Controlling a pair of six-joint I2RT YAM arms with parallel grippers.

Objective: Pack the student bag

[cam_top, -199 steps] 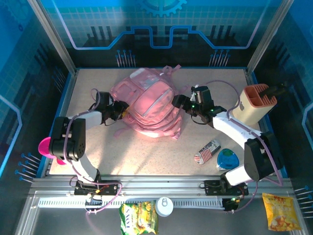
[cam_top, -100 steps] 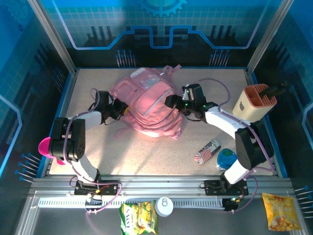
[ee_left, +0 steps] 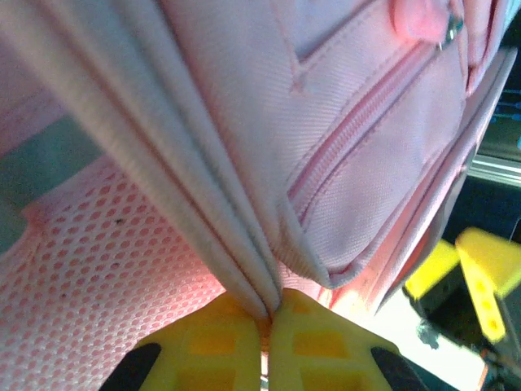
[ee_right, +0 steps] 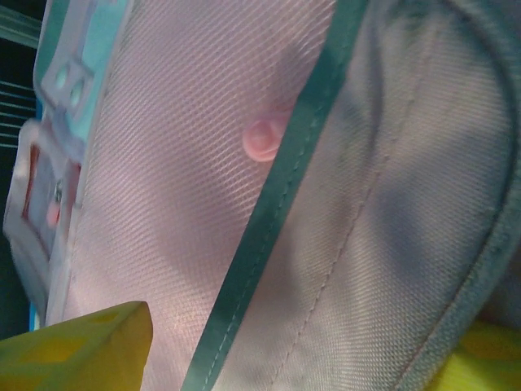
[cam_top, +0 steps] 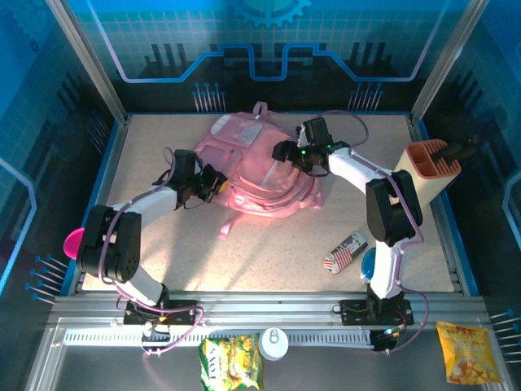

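Student bag [cam_top: 260,175] lies flat on the table [cam_top: 163,244], near the back. Left claw [cam_top: 213,184] pinches its side seam tight. Right claw [cam_top: 281,151] sits wide, with cloth between its fingers. I think they are grabbing the bag to open it. Next, the right claw must squeeze.

Location type: robotics lab test cell.
- Speckled work table [cam_top: 269,252] boxed in by aluminium profile posts [cam_top: 88,61].
- Blue wall panels [cam_top: 366,41] printed with grid, circuit traces and gear emblem [cam_top: 269,8].
- Slotted metal rail [cam_top: 269,305] along near edge; two arm bases [cam_top: 159,314] bolted to it, cabling exposed.
- Everyday items on table among machinery: student bag [cam_top: 260,171], pen holder [cam_top: 423,175].
- No domestic furniture or fittings.
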